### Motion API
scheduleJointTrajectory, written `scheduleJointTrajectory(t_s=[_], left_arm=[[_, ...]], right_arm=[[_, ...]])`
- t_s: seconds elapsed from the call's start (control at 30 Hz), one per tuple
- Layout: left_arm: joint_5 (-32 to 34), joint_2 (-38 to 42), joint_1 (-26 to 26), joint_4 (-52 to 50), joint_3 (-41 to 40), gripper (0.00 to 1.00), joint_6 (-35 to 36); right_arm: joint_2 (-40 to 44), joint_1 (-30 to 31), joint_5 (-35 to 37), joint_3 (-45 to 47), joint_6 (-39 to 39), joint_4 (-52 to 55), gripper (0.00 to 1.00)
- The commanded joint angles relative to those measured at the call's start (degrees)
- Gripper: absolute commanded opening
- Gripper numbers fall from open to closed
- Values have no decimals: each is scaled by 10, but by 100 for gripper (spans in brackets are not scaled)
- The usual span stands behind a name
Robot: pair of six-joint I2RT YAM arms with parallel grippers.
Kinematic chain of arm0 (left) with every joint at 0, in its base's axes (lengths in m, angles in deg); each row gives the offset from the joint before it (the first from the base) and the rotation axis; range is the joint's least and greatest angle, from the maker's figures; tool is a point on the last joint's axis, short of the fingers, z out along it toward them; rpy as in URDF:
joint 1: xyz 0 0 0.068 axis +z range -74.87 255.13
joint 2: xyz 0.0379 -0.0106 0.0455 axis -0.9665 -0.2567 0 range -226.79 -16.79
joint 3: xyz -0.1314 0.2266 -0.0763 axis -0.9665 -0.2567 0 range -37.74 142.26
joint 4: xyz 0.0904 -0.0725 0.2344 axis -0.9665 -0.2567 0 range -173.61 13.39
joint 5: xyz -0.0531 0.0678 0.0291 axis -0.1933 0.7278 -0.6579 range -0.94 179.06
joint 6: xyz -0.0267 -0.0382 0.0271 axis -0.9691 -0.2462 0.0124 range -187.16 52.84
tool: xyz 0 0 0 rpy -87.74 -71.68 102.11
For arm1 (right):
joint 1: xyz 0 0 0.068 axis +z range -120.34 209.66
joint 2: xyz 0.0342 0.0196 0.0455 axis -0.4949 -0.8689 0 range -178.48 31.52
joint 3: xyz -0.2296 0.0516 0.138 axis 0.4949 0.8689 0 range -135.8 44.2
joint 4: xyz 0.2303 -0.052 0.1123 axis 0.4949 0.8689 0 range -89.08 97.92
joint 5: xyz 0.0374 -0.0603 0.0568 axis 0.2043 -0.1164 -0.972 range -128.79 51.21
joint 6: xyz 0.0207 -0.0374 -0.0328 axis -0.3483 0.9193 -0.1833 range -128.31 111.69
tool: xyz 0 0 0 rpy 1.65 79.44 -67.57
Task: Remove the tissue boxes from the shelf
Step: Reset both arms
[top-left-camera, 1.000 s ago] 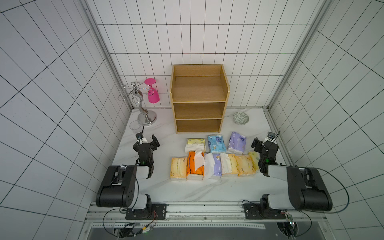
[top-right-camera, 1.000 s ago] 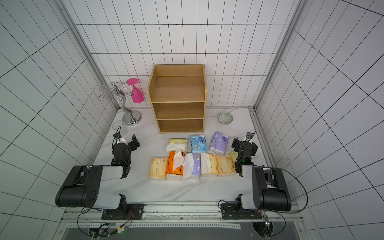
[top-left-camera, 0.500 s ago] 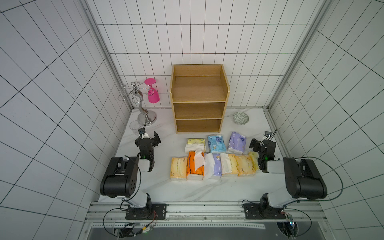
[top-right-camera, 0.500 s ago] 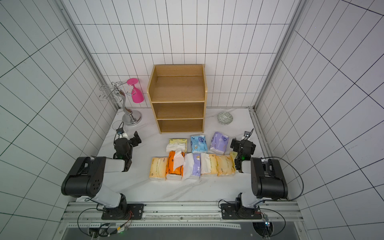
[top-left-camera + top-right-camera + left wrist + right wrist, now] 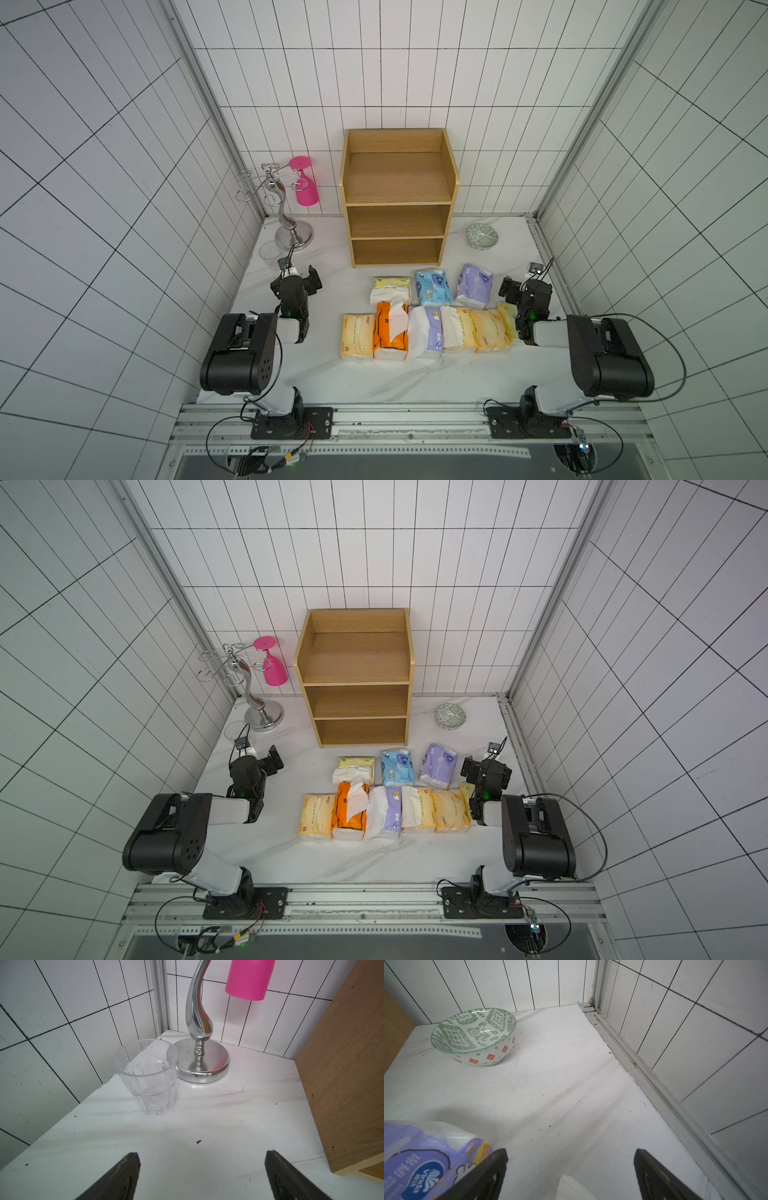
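Black jaws of your left tool (image 5: 201,1155) and right tool (image 5: 571,1151) stand wide apart, gripping nothing. The tissue boxes (image 5: 424,334) lie in two rows on the white surface (image 5: 374,384), just in front of the wooden shelf (image 5: 397,178).

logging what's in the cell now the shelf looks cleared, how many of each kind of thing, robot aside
tissue packs: 9
wooden shelf: 1
patterned bowl: 1
clear glass: 1
pink cup: 1
silver stand: 1
total: 14
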Motion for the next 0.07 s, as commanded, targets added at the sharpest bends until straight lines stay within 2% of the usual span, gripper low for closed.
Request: scheduleJointTrajectory(t_s=[0.0,0.03], left_arm=[[0,9,-4,-8,11,98,10],[0,9,-4,-8,12,98,11]], right_arm=[[2,-6,-3,-20,2,5,99],[2,-6,-3,-19,2,5,99]])
